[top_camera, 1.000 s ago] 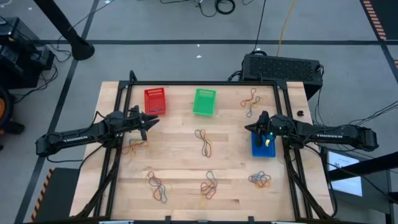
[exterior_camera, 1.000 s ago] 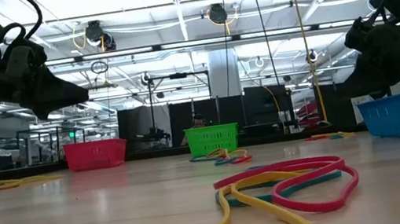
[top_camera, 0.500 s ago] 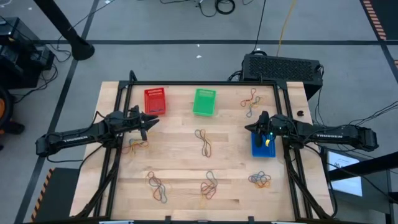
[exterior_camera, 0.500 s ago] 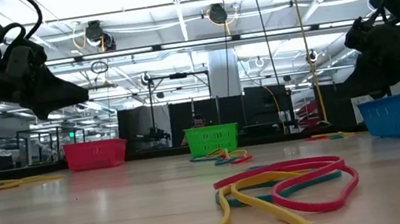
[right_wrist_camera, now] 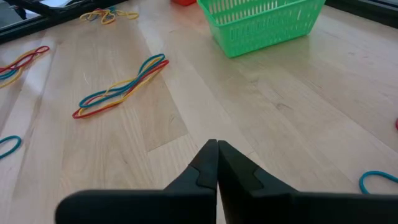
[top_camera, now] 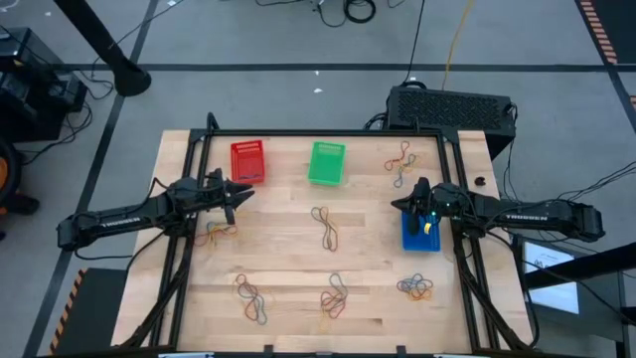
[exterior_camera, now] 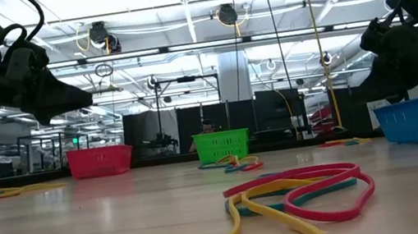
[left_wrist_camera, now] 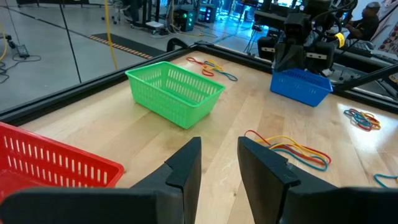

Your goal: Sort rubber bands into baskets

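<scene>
Three baskets stand on the wooden table: the red basket (top_camera: 247,161) and the green basket (top_camera: 326,162) at the far side, the blue basket (top_camera: 419,231) at the right. Rubber bands lie in loose tangles: at the middle (top_camera: 324,226), far right (top_camera: 400,157), left (top_camera: 217,233), and along the near side (top_camera: 250,297) (top_camera: 334,296) (top_camera: 415,288). My left gripper (top_camera: 247,191) hovers near the red basket, open, with only bare table showing between its fingers (left_wrist_camera: 219,148). My right gripper (top_camera: 396,205) hangs shut (right_wrist_camera: 217,149) over bare wood, just left of the blue basket.
A big black box (top_camera: 449,104) stands beyond the table's far right corner. Black frame rails (top_camera: 452,169) run along the table's sides. Bare wood lies between the tangles. In the low view one tangle (exterior_camera: 295,191) lies close to the near edge.
</scene>
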Available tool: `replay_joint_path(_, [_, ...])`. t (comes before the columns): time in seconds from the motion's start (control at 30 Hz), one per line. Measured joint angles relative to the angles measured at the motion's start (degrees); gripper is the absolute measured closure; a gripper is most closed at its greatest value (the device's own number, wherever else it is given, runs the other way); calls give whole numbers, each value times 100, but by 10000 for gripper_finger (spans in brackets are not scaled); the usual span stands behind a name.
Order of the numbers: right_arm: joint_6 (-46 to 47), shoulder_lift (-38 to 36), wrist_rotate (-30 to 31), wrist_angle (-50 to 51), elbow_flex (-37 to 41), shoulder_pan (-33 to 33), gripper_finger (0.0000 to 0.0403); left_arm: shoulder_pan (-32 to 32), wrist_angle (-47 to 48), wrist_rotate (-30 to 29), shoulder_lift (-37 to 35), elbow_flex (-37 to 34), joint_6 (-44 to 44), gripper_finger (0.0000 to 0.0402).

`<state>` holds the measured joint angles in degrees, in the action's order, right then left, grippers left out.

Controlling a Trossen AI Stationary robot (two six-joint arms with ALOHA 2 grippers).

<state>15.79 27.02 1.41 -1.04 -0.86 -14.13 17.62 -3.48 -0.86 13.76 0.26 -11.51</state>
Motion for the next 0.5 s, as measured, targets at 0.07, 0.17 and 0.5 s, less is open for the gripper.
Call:
replay_joint_path(0.07, [0,-1,0,0,2,0,403,-1,-93,-29,0,-1,23,291])
replay_joint_path(0.17, [0,0,0,-2,2,-2,403,1,-213,-72,0,-1,-363,291])
replay_joint_path(0.5, [1122,-2,-38,-622,5,-2,403,1,-557,-402,2,-1,-1357,291])
